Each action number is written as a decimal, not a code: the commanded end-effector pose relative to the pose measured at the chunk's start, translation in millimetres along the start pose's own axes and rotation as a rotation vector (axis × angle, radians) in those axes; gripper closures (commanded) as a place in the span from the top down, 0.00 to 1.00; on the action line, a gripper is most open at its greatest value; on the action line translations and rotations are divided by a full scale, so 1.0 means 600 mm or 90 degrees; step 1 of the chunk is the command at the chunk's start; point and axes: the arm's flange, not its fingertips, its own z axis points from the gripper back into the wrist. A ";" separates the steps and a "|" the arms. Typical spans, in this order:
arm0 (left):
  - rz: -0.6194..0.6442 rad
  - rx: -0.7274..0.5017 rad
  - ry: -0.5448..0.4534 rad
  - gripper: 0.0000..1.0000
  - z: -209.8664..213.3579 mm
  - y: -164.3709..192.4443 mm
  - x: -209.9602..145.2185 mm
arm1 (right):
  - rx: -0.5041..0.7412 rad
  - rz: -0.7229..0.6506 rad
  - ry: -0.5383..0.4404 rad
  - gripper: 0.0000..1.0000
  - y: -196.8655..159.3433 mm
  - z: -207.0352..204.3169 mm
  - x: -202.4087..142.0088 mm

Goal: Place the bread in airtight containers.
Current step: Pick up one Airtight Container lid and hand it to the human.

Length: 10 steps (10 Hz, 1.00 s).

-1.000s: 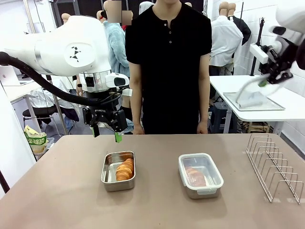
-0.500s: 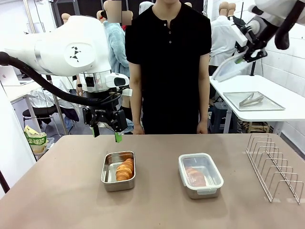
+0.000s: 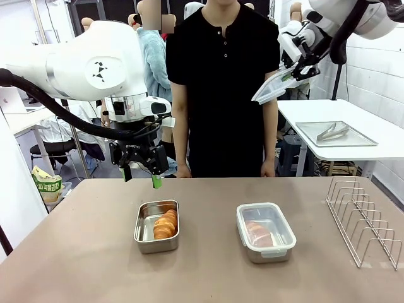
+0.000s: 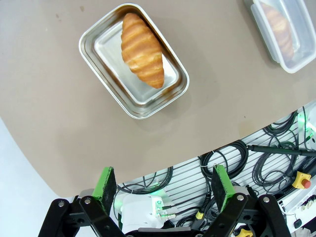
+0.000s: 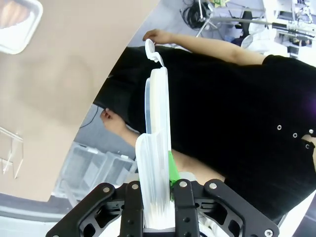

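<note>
A wide brown table (image 3: 202,265) runs across the scene, with a person in a black shirt (image 3: 224,82) standing at its far side, arms down. The left arm (image 3: 82,66) reaches in over the far left part of the table, and its left gripper (image 3: 140,178) hangs above the surface with its jaws wide apart and nothing between them. High at the far right, the right gripper (image 3: 293,74) is clamped on a clear plastic lid (image 3: 273,86), held tilted in the air well above the table. A wire rack (image 3: 365,221) stands at the table's right edge. Right of centre sits a steel container (image 3: 266,231) with its clear lid on and a roll (image 3: 259,233) inside. Left of centre, an uncovered steel container (image 3: 156,226) holds a golden-brown ridged roll (image 3: 165,224), lying along its right side.
</note>
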 end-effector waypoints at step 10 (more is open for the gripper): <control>0.002 0.005 0.000 1.00 0.003 0.002 -0.001 | -0.006 -0.001 -0.015 0.00 -0.004 -0.013 -0.010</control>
